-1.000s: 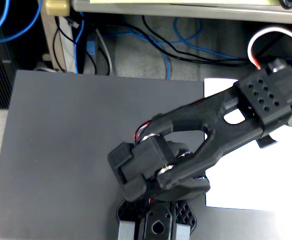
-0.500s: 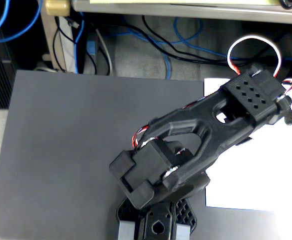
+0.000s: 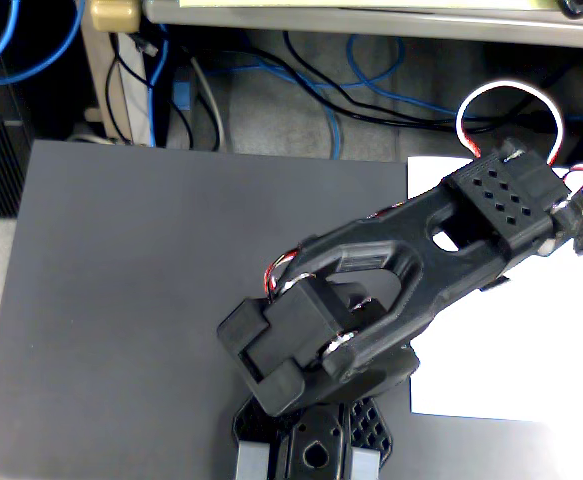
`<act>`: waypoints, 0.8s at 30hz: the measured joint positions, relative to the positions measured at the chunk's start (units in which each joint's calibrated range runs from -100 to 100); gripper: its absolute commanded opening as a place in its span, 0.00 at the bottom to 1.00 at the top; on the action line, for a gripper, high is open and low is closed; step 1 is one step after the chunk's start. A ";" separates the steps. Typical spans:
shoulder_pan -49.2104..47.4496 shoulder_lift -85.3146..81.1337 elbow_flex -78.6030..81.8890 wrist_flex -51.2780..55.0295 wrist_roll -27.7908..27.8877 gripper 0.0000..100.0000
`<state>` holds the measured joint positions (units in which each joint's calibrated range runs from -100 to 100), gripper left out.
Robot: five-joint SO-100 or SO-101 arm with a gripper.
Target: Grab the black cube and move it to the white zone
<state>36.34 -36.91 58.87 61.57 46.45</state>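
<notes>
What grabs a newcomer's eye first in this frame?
The glossy black arm dominates the fixed view, stretching from its base at bottom centre diagonally up to the right. Its far end hangs over the white zone, a bright paper sheet on the right side of the dark grey tabletop. A white cable loop arcs above the arm's tip, with blue and black cables tangled behind the table; the pincer and black cube can't be made out.

Glossy black plastic arm [image 3: 391,270] with square-holed motor housings, red-and-white wires, a looping white cable [image 3: 511,92].
</notes>
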 measured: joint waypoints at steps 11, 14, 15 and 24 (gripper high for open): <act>0.00 0.00 5.67 0.00 2.05 0.09; 0.00 0.00 5.67 0.00 2.05 0.17; 0.00 0.00 5.67 0.00 2.05 0.17; -2.14 0.00 5.67 0.00 2.47 0.34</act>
<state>34.19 -36.91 64.53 61.57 48.91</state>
